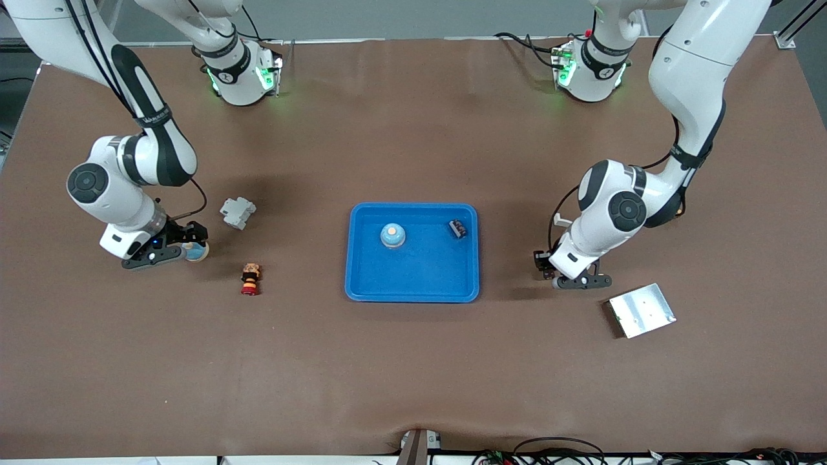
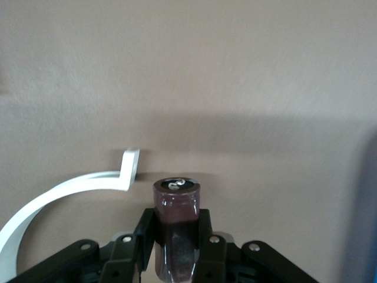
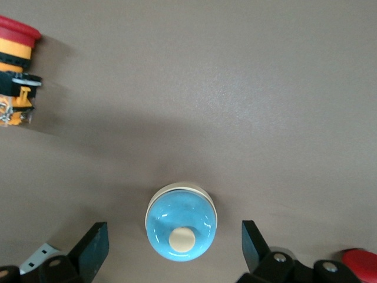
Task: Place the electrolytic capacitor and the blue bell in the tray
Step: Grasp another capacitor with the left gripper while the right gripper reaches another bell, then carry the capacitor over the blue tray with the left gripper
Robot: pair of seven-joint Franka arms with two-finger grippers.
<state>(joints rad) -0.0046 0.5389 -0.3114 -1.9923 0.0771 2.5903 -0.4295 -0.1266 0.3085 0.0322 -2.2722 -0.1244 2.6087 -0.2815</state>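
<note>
The blue tray lies mid-table. In it stand a blue bell with a cream button and a small dark capacitor by the rim toward the left arm's end. My left gripper hangs low over the table between the tray and a silver plate, shut on a dark maroon electrolytic capacitor. Toward the right arm's end, my right gripper is open, its fingers on either side of a second blue bell and clear of it.
A silver metal plate lies beside the left gripper, nearer the front camera. Beside the right gripper are a grey-white block and a red and yellow push button. A white strip curves over the table by the left gripper.
</note>
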